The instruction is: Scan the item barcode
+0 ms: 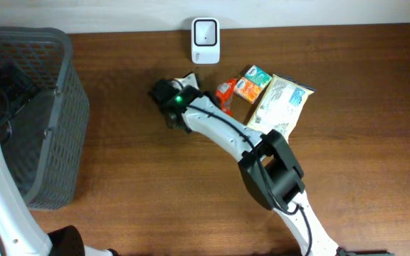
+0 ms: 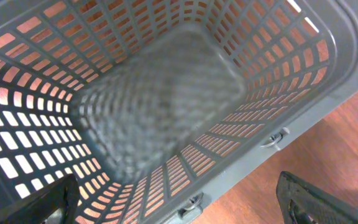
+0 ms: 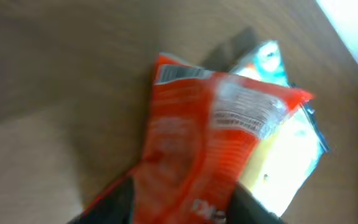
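Note:
An orange snack packet [image 3: 210,143] fills the gap between the fingers of my right gripper [image 3: 179,208], which is opening at its lower end; the view is blurred. In the overhead view the same orange packet [image 1: 225,91] shows beside the right arm's wrist [image 1: 179,99], and the fingers themselves are hidden under the arm. The white barcode scanner [image 1: 206,40] stands at the table's far edge. My left gripper [image 2: 179,211] hangs open above the grey basket [image 2: 328,68] with nothing between its fingers.
A teal and orange box [image 1: 252,83] and a pale yellow packet [image 1: 280,105] lie just right of the orange packet. The grey mesh basket [image 1: 38,121] stands at the table's left side. The right arm's forearm [image 1: 226,131] crosses the middle of the table.

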Available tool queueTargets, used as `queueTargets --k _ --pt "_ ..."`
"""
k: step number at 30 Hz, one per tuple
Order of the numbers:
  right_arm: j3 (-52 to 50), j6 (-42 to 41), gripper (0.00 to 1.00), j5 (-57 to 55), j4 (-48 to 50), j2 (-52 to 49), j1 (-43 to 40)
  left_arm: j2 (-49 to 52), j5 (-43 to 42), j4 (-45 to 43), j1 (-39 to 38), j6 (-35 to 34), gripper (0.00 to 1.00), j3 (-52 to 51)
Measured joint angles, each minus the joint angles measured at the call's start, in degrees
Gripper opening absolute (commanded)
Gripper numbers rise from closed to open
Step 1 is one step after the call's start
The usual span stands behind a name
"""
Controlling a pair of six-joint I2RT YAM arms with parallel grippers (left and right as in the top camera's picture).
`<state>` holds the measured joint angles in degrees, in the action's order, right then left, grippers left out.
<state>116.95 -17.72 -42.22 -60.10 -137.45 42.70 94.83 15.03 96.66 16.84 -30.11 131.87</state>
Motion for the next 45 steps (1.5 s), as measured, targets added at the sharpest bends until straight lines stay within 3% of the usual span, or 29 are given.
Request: queueTargets --k 1,5,7,9,11,13,14,17,18,21,22,23,24,27,28,31,34,37,40,41,42,43,45 --pt "0.0 -0.1 0.48 2.6 -0.1 0.0 0.7 0.0 0.0 0.0 0.0 0.0 0.99 0.0" --pt "0.0 -0.4 0.64 13.7 0.3 0.0 1.0 0.0 0.0 0.0 0.0 0.0 0.99 0.0" --pt "0.0 3.0 0.64 19.3 2.3 0.0 1.0 0.0 0.0 0.0 0.0 0.0 0.99 0.0" --pt "2.8 -4.6 0.69 18.8 -6.2 0.2 -0.2 0.0 0.0 0.0 0.0 0.0 0.99 0.0" --pt "7.0 -7.8 0.88 23.5 -8.4 2.4 -5.0 0.0 0.0 0.0 0.0 0.0 0.99 0.0" --pt "9.2 -5.2 0.91 37.5 -11.1 5.9 -13.5 0.0 0.0 0.0 0.0 0.0 0.99 0.0" --pt "9.4 -2.4 0.98 45.9 -13.4 6.6 -18.2 0.0 0.0 0.0 0.0 0.0 0.99 0.0" --pt "4.7 0.9 0.99 58.2 -14.7 6.6 -25.8 0.0 0.0 0.0 0.0 0.0 0.99 0.0" --pt "2.2 2.3 0.99 60.9 -13.5 6.6 -25.9 0.0 0.0 0.1 0.0 0.0 0.99 0.0" --pt "-10.0 1.4 0.99 79.5 5.1 6.5 -25.8 0.0 0.0 0.1 0.0 0.0 0.99 0.0" --pt "-12.4 -0.4 0.64 83.1 10.2 6.6 -25.8 0.0 0.0 0.0 0.0 0.0 0.99 0.0" --pt "-14.1 -2.1 0.36 84.6 13.0 6.7 -25.8 0.0 0.0 0.0 0.0 0.0 0.99 0.0" --pt "-15.2 -3.7 0.15 83.3 13.6 6.6 -25.8 0.0 0.0 0.0 0.0 0.0 0.99 0.0" --pt "-13.5 -5.0 0.04 73.2 7.3 6.7 -25.7 0.0 0.0 0.0 0.0 0.0 0.99 0.0" --pt "-8.7 -4.9 0.04 63.8 -0.1 6.7 -25.4 0.0 0.0 0.0 0.0 0.0 0.99 0.0" --pt "2.2 -4.8 0.04 36.6 -10.0 6.8 -21.7 0.0 0.0 0.0 0.0 0.0 0.99 0.0" --pt "2.7 -5.7 0.04 6.4 -10.2 6.5 -11.1 0.0 0.0 0.0 0.0 0.0 0.99 0.0" --pt "1.8 -6.0 0.05 -4.5 -8.7 2.2 -6.4 0.0 0.0 0.0 0.0 0.0 0.99 0.0" --pt "0.6 -6.0 0.18 -9.7 -9.3 -5.9 -3.9 0.0 0.0 0.0 0.0 0.0 0.99 0.0" --pt "0.6 -6.0 0.34 -8.6 -8.9 -5.9 -3.0 0.0 0.0 0.0 0.0 0.0 0.99 0.0" --pt "0.6 -6.1 0.72 -6.0 -8.7 -5.9 -1.4 0.0 0.0 0.0 0.0 0.0 0.99 0.0" --pt "0.6 -6.2 0.79 -3.0 -8.2 -5.9 0.5 0.0 0.0 0.0 0.0 0.0 0.99 0.0" --pt "1.9 -6.1 0.79 2.0 -9.5 -5.6 4.1 0.0 0.0 0.0 0.0 0.0 0.99 0.0"
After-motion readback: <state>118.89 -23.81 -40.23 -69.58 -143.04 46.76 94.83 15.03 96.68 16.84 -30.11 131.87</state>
